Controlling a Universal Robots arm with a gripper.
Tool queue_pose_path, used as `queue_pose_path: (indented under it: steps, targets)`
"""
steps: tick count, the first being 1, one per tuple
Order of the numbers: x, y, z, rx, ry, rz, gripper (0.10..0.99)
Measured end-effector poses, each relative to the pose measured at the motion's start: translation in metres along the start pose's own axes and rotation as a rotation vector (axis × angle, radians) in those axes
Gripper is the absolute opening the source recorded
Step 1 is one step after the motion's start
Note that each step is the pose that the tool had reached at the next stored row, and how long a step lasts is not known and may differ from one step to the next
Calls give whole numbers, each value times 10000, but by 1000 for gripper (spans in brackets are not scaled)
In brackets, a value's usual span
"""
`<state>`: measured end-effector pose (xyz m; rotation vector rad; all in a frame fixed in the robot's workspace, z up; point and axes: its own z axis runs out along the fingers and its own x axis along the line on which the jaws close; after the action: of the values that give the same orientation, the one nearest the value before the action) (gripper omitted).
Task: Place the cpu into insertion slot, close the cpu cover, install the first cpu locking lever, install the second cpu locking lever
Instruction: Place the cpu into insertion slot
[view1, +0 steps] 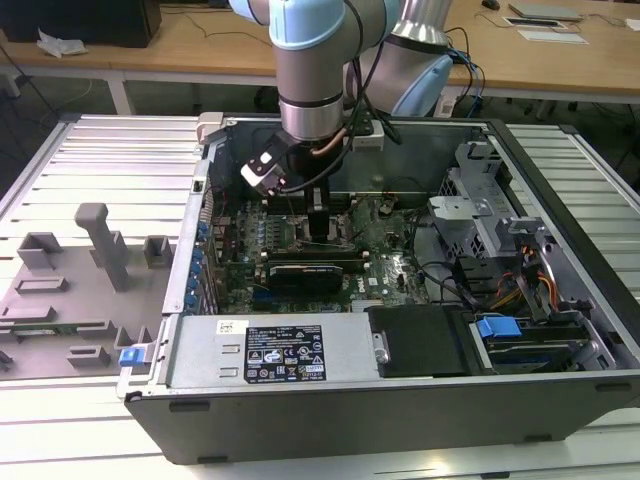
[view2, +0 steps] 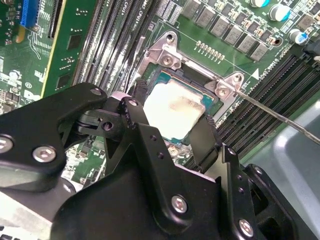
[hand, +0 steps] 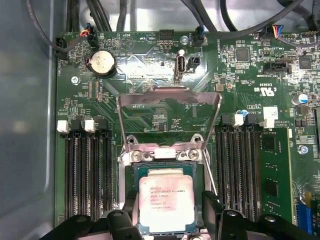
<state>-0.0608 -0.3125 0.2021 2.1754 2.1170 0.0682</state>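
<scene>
Straddling the small flat square silvery-grey cpu (hand: 165, 202), the black metal claw (view2: 172, 117) hangs low inside the case; it is open and does not grip the chip. The cpu lies squarely over the black-framed square insertion slot (hand: 165, 166), whose rim shows round its edges; whether it is fully seated cannot be told. At the slot's edge the thin silvery windowed cpu cover (hand: 169, 96) stands swung open on its hinge, with board showing through the window. A thin silvery wire lever (view2: 272, 114) slants out from one corner of the slot over the long black memory slots (hand: 87, 170), which flank the slot on two sides. All sit on the green circuit board (hand: 235, 80), which also carries a round silver coin cell (hand: 101, 62).

In the exterior view the grey and pale-blue arm (view1: 315, 70) comes down from twelve o'clock. At six o'clock of the claw lies a long black expansion card (view1: 305, 270); beyond it, a silvery labelled box (view1: 270, 355). At four o'clock sits a blue plastic clip (view1: 497, 327) among cables. The dark grey open computer case (view1: 400, 425) rests on a ribbed silver-grey metal table (view1: 110, 160). At nine o'clock stand grey moulded fixture blocks (view1: 100, 240); at twelve o'clock, pale wooden desks (view1: 200, 45).
</scene>
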Motion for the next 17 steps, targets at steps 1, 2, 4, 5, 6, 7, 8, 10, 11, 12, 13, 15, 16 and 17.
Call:
queue_pose_path:
  steps: [1,2,4,5,6,7,8,10,11,12,13,15,16,17]
  targets:
    - [-1,3,-28,0,0,0,616]
    - [-2,5,-50,-1,0,1,616]
    - [-3,7,-69,-1,1,1,616]
    - [-3,8,-77,-2,2,1,616]
    - [-3,8,-77,-2,2,1,616]
    - [-3,8,-77,-2,2,1,616]
    - [-3,8,-78,-1,1,0,616]
    - [-3,8,-78,-1,1,1,600]
    - [-3,8,-78,-1,1,1,471]
    - [-3,8,-79,-1,1,0,412]
    - [-3,9,-79,-1,1,1,353]
    - [-3,8,-79,-1,0,1,231]
    - [-3,9,-79,-1,1,0,173]
    - [-3,9,-79,-1,1,1,110]
